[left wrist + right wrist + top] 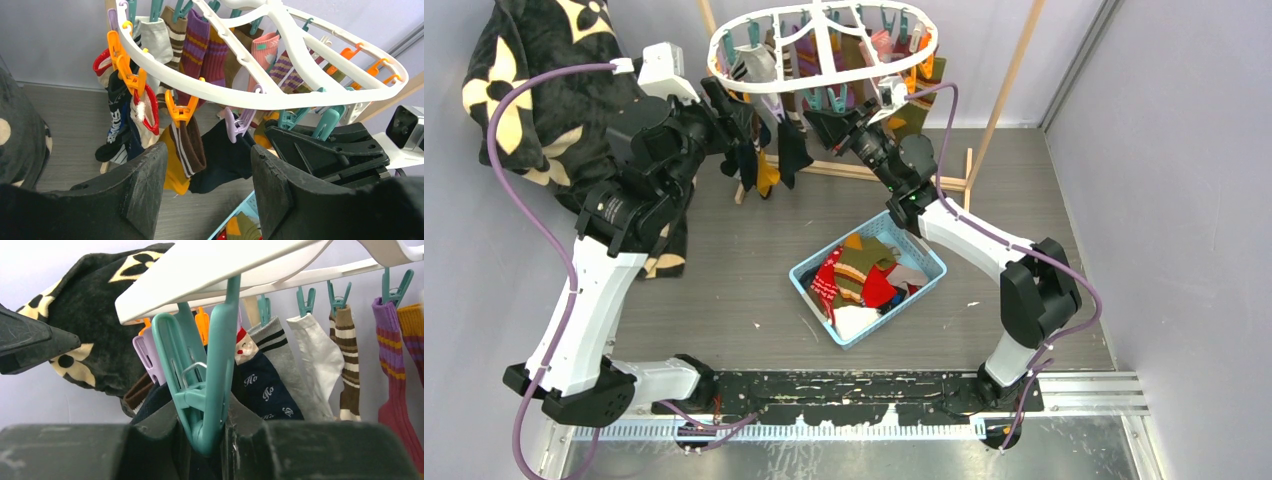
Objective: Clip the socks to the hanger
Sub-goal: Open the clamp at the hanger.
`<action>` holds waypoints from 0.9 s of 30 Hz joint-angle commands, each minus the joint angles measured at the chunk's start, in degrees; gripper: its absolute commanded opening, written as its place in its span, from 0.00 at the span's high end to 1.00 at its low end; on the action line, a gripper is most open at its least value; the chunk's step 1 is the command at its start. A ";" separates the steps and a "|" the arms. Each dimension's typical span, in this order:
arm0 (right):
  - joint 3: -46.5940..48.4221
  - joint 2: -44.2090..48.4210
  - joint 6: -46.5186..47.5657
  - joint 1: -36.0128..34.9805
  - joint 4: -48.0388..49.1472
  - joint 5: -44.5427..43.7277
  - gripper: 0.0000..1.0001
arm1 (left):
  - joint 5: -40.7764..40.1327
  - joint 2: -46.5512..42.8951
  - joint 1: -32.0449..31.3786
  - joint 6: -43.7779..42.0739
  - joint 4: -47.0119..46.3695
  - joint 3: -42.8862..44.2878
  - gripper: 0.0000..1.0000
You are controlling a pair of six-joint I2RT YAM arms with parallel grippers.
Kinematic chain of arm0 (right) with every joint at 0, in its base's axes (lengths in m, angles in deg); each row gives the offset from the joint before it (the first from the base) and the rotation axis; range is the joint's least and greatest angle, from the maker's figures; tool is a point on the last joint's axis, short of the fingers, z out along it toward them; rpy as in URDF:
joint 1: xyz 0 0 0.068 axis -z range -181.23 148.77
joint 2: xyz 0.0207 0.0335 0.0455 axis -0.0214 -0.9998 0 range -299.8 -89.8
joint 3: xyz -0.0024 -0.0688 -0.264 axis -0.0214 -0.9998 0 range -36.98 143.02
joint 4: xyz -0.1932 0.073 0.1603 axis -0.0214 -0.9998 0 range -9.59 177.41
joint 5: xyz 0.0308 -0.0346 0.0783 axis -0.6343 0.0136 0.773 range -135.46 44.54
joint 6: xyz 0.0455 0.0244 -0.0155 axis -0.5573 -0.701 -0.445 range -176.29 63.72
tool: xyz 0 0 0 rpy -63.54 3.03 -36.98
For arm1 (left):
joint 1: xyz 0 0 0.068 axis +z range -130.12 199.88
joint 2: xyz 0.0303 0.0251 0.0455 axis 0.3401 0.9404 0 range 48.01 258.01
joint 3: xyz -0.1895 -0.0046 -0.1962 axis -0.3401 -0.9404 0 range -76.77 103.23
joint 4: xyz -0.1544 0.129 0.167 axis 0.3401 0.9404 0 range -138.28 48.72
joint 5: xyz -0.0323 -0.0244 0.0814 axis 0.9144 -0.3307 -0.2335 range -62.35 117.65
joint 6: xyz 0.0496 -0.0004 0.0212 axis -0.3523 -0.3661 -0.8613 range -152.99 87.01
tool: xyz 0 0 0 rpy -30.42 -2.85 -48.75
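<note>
Two grippers up at the hanger, one clip pinched

The hanger (225,95) hangs at 12 o'clock from the arms, and many socks (207,47) are already clipped round its ring. More loose socks (864,280) lie in the blue basket (821,308), at 6 o'clock from the ring. The right gripper (202,415) is closed tight on a teal clip (210,365) at the ring's 5 o'clock edge. Something dark sits low between its fingers, too hidden to tell if it is a sock. The left gripper (208,160) is partly open and holds nothing. It is at the ring's 8 o'clock side, just beside a brown striped sock (189,145) and a navy sock (225,155).

To do this step well, the right gripper should likely squeeze the clip's handle ends, not its mouth, so the mouth opens. The ring can swing, so a slow, gentle squeeze looks best. The left gripper probably needs to move along the ring toward the right gripper
</note>
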 commanded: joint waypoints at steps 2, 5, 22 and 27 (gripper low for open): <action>0.12 3.75 -0.80 -0.73 6.70 -2.41 0.79 | 0.80 -1.46 0.28 -0.83 -1.73 0.70 0.38; 0.24 3.61 -1.05 -1.04 7.45 -2.41 0.85 | 0.89 -1.53 0.24 -0.81 -1.58 0.79 0.37; 1.89 1.93 3.37 -8.00 8.42 -10.49 0.91 | 11.13 5.86 -5.36 2.12 4.87 10.59 0.25; 2.44 1.65 3.43 -8.35 7.58 -10.76 0.91 | 12.34 9.31 -5.47 3.53 3.90 13.05 0.25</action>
